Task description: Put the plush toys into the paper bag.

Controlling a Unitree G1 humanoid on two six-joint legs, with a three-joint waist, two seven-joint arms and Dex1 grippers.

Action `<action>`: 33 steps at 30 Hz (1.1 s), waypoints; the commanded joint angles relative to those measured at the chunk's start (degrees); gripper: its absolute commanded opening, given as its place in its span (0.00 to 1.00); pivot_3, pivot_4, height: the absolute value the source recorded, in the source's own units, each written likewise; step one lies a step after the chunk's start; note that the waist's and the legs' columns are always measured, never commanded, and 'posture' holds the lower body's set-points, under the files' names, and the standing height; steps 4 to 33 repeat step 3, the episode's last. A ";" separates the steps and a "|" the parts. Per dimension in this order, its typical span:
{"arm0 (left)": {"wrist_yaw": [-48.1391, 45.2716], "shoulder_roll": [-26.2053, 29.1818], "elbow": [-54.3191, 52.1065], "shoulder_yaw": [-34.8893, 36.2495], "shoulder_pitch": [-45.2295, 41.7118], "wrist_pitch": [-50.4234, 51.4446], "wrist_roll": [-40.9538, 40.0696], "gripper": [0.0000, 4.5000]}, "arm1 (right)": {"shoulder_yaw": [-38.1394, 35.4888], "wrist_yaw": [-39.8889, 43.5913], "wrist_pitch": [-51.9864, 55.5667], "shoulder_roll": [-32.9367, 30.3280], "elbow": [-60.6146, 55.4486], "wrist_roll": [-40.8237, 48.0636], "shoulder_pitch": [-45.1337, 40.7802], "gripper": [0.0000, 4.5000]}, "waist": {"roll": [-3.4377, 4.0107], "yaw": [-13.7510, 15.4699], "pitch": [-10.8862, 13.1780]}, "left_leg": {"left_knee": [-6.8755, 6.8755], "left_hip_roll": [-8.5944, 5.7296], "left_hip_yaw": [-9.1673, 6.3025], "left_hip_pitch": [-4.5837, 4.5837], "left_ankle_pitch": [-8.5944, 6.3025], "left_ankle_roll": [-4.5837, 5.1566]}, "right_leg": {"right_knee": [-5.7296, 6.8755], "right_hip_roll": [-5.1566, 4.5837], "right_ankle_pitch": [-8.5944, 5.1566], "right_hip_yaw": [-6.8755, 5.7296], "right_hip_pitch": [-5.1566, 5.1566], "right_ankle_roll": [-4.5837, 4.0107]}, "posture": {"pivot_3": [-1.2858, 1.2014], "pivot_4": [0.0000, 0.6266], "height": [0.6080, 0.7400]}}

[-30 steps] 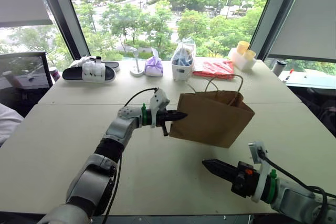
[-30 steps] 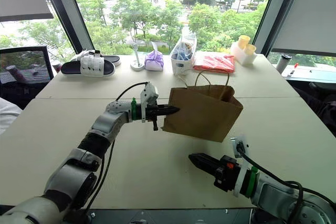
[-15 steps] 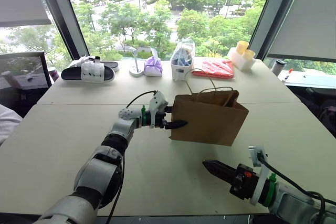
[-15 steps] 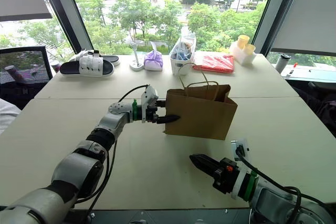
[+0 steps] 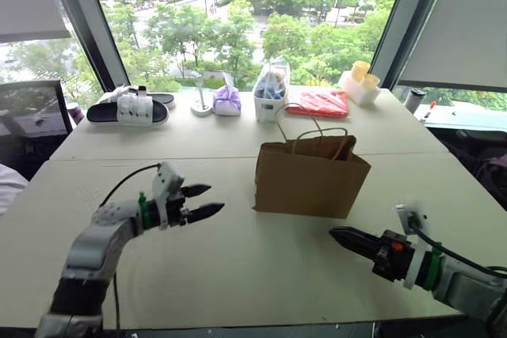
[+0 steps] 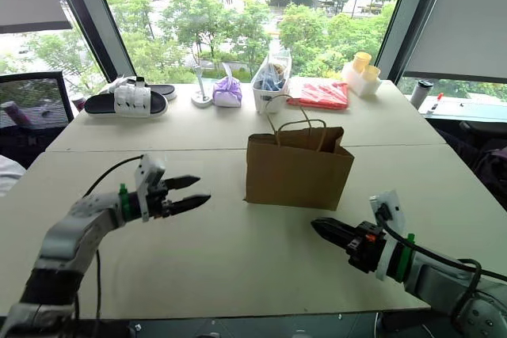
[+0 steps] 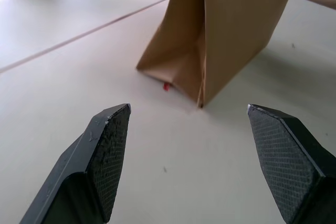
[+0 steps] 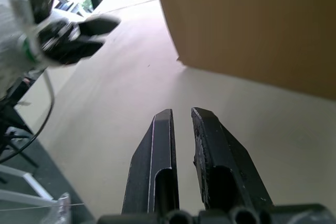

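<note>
The brown paper bag [image 5: 309, 181] stands upright in the middle of the table with its cord handles up. The plush toys are out of view. My left gripper [image 5: 214, 198] hovers open and empty over the table, well to the left of the bag and pointing at it. Through the left wrist view, the bag's [image 7: 226, 24] side fold shows beyond the spread fingers [image 7: 110, 145]. My right gripper [image 5: 334, 233] is shut and empty, low over the table in front of the bag's right corner. The right wrist view has the bag [image 8: 252, 19] close ahead of its fingers [image 8: 157, 145].
Along the far edge by the window lie black-and-white sandals [image 5: 127, 107], a purple cloth bundle [image 5: 227, 100], a clear plastic bag with blue contents [image 5: 271, 91], a red packet [image 5: 321, 104] and yellow cups [image 5: 359, 77]. A dark chair [image 5: 32, 116] stands off the table's left side.
My left gripper let go of the bag's side, opened and drew back to the left. The bag went from tilted to standing upright. My right gripper shifted a little to the right.
</note>
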 commanded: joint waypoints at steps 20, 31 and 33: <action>7.33 -0.21 -15.63 4.19 9.08 7.39 -6.60 0.81 | -0.09 7.44 -2.62 -3.02 2.86 -6.85 1.23 0.12 | 0.02 1.02 -0.01 | 0.06 0.00 0.08 0.01 0.00 0.00 | -0.06 -0.03 -0.07 0.00 0.08 -0.13 | 0.52 0.24 1.00; 7.33 -0.21 -15.63 4.19 9.08 7.39 -6.60 0.81 | -0.09 7.44 -2.62 -3.02 2.86 -6.85 1.23 0.12 | 0.02 1.02 -0.01 | 0.06 0.00 0.08 0.01 0.00 0.00 | -0.06 -0.03 -0.07 0.00 0.08 -0.13 | 0.52 0.24 1.00; 7.33 -0.21 -15.63 4.19 9.08 7.39 -6.60 0.81 | -0.09 7.44 -2.62 -3.02 2.86 -6.85 1.23 0.12 | 0.02 1.02 -0.01 | 0.06 0.00 0.08 0.01 0.00 0.00 | -0.06 -0.03 -0.07 0.00 0.08 -0.13 | 0.52 0.24 1.00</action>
